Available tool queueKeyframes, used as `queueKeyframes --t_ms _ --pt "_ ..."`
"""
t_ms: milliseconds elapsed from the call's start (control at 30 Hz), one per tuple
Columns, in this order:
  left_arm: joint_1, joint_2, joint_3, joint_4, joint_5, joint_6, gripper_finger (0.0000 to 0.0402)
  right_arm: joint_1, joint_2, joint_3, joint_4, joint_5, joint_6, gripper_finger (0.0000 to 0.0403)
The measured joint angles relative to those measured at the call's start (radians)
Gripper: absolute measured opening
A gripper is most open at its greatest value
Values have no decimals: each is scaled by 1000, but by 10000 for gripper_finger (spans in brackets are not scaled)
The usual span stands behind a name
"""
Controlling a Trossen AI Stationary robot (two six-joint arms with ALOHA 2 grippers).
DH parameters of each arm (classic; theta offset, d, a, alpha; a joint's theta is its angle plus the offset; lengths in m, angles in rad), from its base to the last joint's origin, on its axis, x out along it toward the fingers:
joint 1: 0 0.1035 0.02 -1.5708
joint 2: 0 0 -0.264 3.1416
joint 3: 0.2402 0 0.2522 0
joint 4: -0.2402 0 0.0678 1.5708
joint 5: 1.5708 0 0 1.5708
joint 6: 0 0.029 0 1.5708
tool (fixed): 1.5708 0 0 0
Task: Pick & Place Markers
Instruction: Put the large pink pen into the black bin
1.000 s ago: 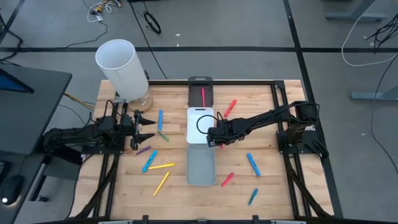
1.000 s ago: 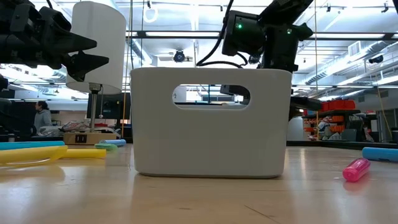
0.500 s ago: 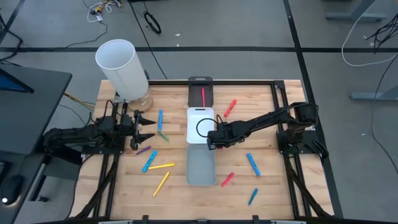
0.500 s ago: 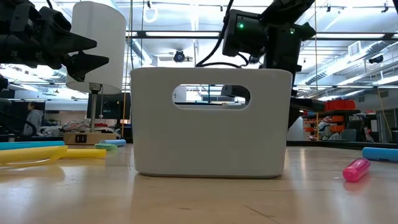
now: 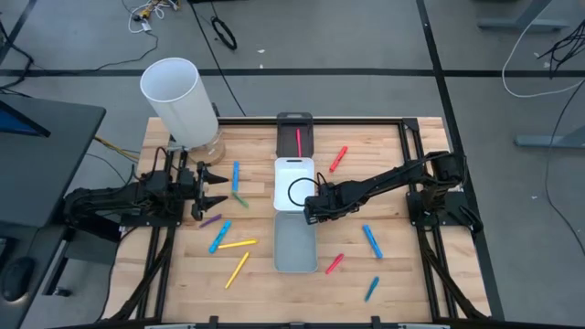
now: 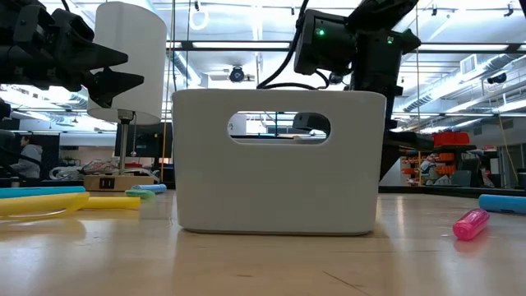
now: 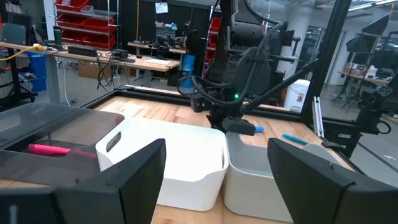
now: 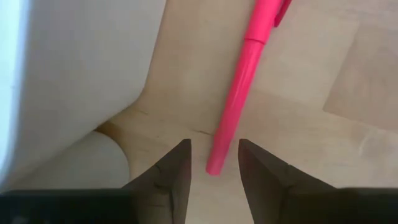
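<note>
Reaching low over the counter (image 5: pixel 183 274), the right gripper (image 8: pixel 212 163) sits just beside the white tray (image 5: pixel 294 183) — its 2 fingers apart, the tip of a pink marker (image 8: pixel 245 87) lying on the wood between them, not yet clamped. Other markers (image 5: pixel 233 245) lie scattered on both sides of the trays, 1 red marker (image 5: pixel 298 141) in the black tray (image 5: pixel 294 120). The left gripper (image 5: pixel 218 187) waits near the tall white cylinder (image 5: pixel 178 100), fingers spread.

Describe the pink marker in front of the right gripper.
The pink marker is a slender stick that looks like smooth plastic, thicker at its far end. It lies flat on the wooden table, beside the white tray corner but apart from it. Its near tip sits between the open right gripper fingers, not gripped.
</note>
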Motion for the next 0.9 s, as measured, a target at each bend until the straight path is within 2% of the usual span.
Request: queueKeyframes --t_ms 567,700,900 --pt "0 0 0 0 0 0 288 -1 25 -29 23 2 3 130" --pt "0 0 0 0 0 0 288 -1 26 -31 21 -1 8 105" --pt "0 0 0 0 0 0 288 -2 27 -32 16 -4 14 39"
